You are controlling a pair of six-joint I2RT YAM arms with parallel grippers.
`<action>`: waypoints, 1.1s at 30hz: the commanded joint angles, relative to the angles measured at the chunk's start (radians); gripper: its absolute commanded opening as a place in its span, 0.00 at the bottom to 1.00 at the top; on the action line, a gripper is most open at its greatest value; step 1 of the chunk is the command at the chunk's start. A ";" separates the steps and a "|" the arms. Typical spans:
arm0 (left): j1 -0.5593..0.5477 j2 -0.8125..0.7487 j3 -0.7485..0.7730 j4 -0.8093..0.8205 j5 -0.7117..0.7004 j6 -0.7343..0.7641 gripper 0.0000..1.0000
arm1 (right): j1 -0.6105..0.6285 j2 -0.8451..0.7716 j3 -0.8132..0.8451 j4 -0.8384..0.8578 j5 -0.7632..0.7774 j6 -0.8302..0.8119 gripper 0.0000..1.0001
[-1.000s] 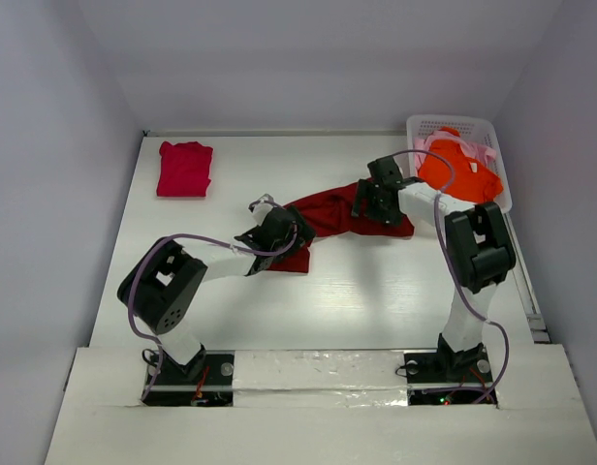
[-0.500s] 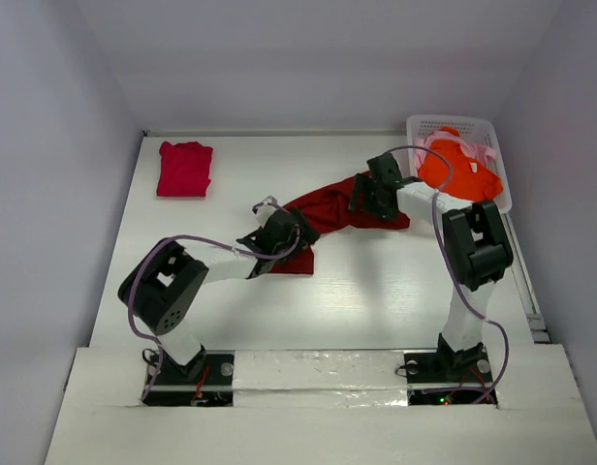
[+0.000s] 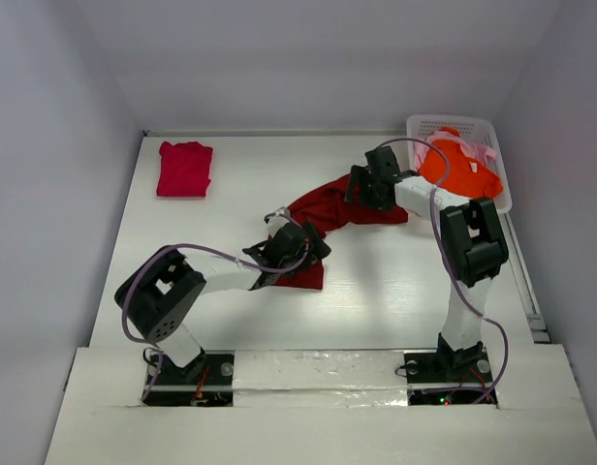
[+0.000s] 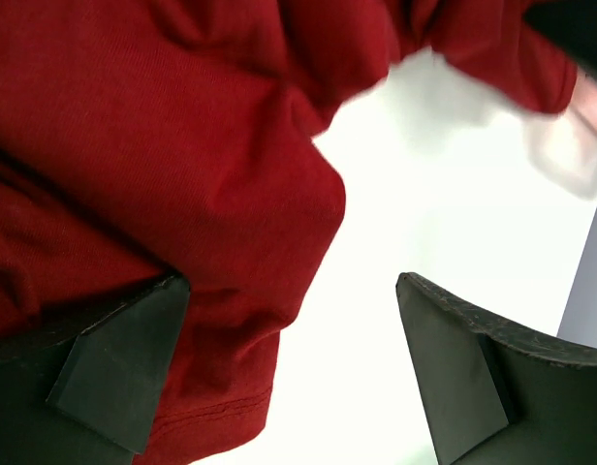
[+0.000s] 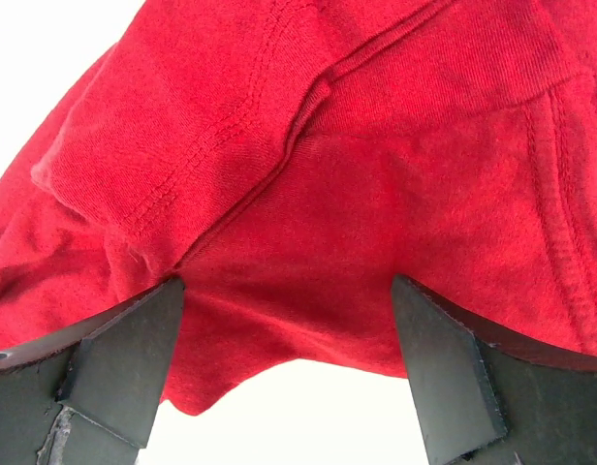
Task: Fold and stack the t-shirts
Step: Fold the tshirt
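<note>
Dark red t-shirt [image 3: 329, 206] beneath left hand [image 3: 300, 248] and right hand [image 3: 359, 187], both spread wide.

Left end effector [image 3: 300, 244] shifted nearer, rightward; right end effector [image 3: 361, 187] farther back; dark red t-shirt [image 3: 328, 204] shifted along.

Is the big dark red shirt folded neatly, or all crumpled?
Crumpled. The dark red shirt lies bunched in a crooked strip across the table, with wrinkles showing in both wrist views; no flat, square fold.
</note>
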 commanded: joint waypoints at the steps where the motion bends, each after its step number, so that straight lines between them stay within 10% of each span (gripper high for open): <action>1: -0.057 0.036 -0.119 -0.350 0.094 -0.019 0.94 | 0.000 0.005 0.044 0.027 -0.001 -0.007 0.93; 33: -0.123 0.002 -0.139 -0.225 0.213 -0.015 0.94 | 0.000 -0.011 0.158 -0.108 -0.025 -0.062 0.92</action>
